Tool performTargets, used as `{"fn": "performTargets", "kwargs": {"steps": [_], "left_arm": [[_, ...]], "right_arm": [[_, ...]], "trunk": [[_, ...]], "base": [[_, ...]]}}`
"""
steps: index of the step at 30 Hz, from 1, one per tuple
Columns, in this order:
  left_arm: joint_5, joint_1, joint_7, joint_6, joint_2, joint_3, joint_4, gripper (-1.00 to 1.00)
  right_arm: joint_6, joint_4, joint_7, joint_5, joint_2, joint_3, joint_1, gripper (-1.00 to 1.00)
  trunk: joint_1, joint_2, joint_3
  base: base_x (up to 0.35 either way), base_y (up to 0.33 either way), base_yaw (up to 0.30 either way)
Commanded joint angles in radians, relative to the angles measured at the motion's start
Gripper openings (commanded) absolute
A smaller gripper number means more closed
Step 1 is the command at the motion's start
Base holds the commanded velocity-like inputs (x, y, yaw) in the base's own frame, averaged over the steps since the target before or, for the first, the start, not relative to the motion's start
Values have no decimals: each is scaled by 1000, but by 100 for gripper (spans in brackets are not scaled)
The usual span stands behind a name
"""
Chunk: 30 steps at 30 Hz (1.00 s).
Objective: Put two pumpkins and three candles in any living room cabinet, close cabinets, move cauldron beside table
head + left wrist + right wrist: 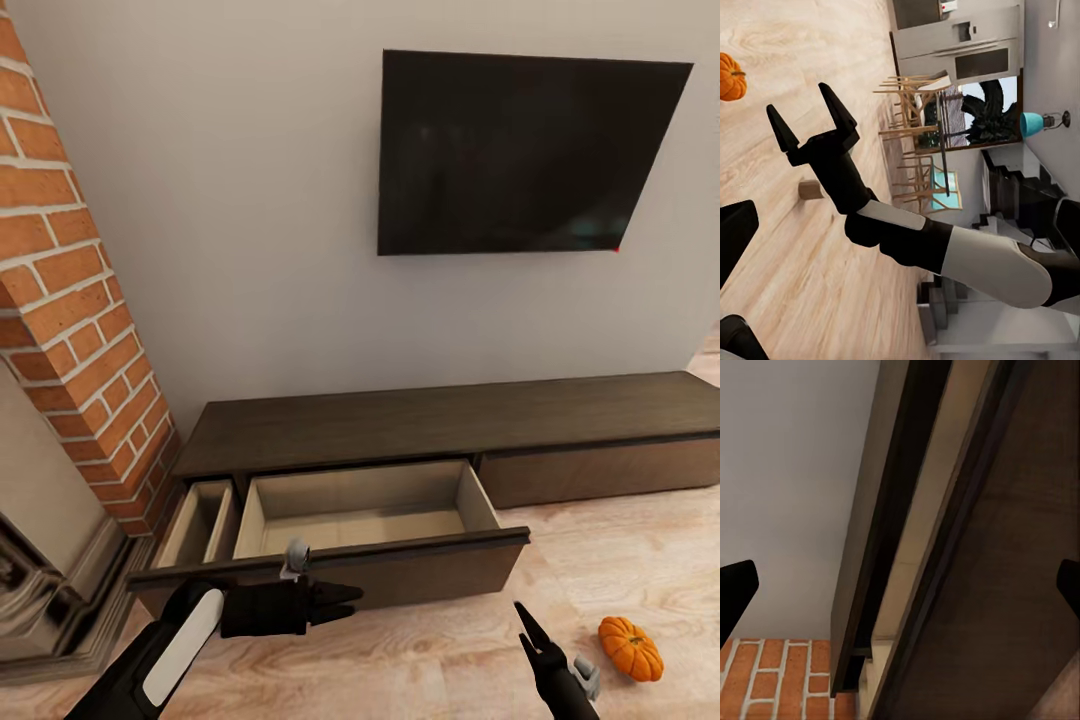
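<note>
**Operator:** Left gripper [345, 597] sits just in front of the open drawer's front panel, pointing right, fingers wide apart with nothing between them as far as I can see from the head view.

**Second:** And the right gripper?

**Operator:** Right gripper [808, 112] is spread wide with nothing in it; the left wrist view shows both black fingers apart over the wood floor [640, 550]. It hangs near me, to the right of the drawer.

**Second:** Where are the task's things?

**Operator:** One pumpkin [631, 648] lies on the floor at the near right, just beside the right gripper. A candle [811, 190] stands on the floor by that gripper too. The cabinet [450, 420] runs along the far wall under the black TV [525, 150], with its wide left drawer [365, 515] pulled out, pale interior bare. Brick fireplace [70, 320] at the left
</note>
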Motion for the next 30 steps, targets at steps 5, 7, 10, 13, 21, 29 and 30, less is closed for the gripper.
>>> {"fn": "performTargets", "kwargs": {"steps": [5,7,10,13,21,29,30], "left_arm": [[2,-1,-2,4,1,-1,0,100],[2,-1,-2,4,1,-2,0,100],[2,-1,-2,4,1,-2,0,100],[2,-1,-2,4,1,-2,0,100],[2,-1,-2,3,1,-1,0,100],[2,-1,-2,4,2,-1,0,100],[2,-1,-2,4,2,-1,0,100]], "right_arm": [[3,1,3,-4,0,1,-1,100],[3,1,3,-4,0,1,-1,100],[2,1,3,-4,0,1,-1,100],[3,1,3,-4,0,1,-1,100],[2,1,3,-4,0,1,-1,100],[1,1,4,-4,0,1,-1,100],[1,1,4,-4,0,1,-1,100]], "trunk": [[0,0,-1],[0,0,-1],[0,0,2],[0,0,3],[0,0,4],[0,0,8],[0,0,9]], "base": [[-20,0,-1],[-58,0,-44],[-222,0,-129],[-267,0,-102],[-42,0,-12],[-53,0,-125],[-135,5,-211]]}}
